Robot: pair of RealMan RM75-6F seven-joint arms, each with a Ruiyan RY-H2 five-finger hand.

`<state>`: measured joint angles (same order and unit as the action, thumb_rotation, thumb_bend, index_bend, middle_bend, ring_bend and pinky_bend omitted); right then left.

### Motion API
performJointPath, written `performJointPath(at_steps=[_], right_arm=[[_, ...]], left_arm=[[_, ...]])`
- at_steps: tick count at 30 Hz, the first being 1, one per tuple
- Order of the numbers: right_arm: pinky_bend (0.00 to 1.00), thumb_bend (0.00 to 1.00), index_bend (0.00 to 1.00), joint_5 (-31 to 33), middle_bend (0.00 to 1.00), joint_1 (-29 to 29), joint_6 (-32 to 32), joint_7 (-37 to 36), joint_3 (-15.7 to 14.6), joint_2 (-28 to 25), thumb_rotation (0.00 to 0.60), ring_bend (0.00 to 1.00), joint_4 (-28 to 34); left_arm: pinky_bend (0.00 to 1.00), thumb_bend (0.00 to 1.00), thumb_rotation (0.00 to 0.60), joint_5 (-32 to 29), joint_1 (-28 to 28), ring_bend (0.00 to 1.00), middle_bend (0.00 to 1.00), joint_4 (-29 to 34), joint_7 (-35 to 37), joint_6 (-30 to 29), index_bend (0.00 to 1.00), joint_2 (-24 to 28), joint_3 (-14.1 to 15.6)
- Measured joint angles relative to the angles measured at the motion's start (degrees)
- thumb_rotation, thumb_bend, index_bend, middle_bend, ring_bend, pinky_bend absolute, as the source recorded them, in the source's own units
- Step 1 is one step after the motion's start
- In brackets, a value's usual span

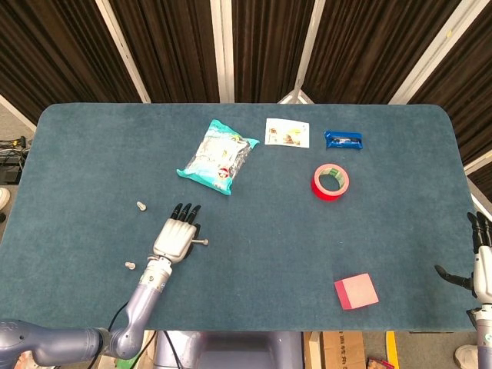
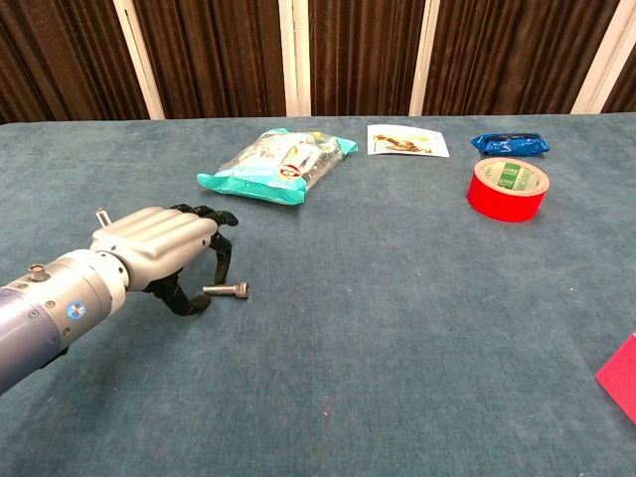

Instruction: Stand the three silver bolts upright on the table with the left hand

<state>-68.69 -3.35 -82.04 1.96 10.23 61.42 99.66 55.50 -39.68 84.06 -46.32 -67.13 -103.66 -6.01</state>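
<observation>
Chest view: green print on red tape roll unreadable.

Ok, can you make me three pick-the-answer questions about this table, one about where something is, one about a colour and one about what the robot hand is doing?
1. Where is the red tape roll?
A. just in front of the blue packet
B. beside the bolts
C. on the snack bag

2. What colour is the block near the front edge?
A. green
B. pink
C. black

3. How is the bolt by the left hand?
A. standing up
B. lifted in the air
C. lying flat on the table

Answers: 1 A, the blue packet sits just behind it. 2 B, it shows pink. 3 C, it lies on its side beside the fingertips.
</observation>
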Motion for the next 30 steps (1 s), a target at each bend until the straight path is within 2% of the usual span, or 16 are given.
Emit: performJointPath(at_steps=[21, 30], right_arm=[[0.0, 0.0, 0.0, 0.07, 0.0, 0.14, -0.31, -0.05, 0.13, 0.15, 0.6, 0.0, 0.16], [0.0, 0.0, 0.0, 0.2, 0.0, 0.02, -0.11, 0.1, 0.17, 0.16, 0.6, 0.0, 0.3]], left_arm=[[0.0, 0.52, 0.6, 1.45, 0.39, 0.0, 0.04, -0.17, -0.92, -0.98, 0.55, 0.11, -0.02], [0.0, 0.52, 0.6, 5.2, 0.08, 0.0, 0.04, -0.41, -3.13, -2.82, 0.56, 1.05, 0.67]])
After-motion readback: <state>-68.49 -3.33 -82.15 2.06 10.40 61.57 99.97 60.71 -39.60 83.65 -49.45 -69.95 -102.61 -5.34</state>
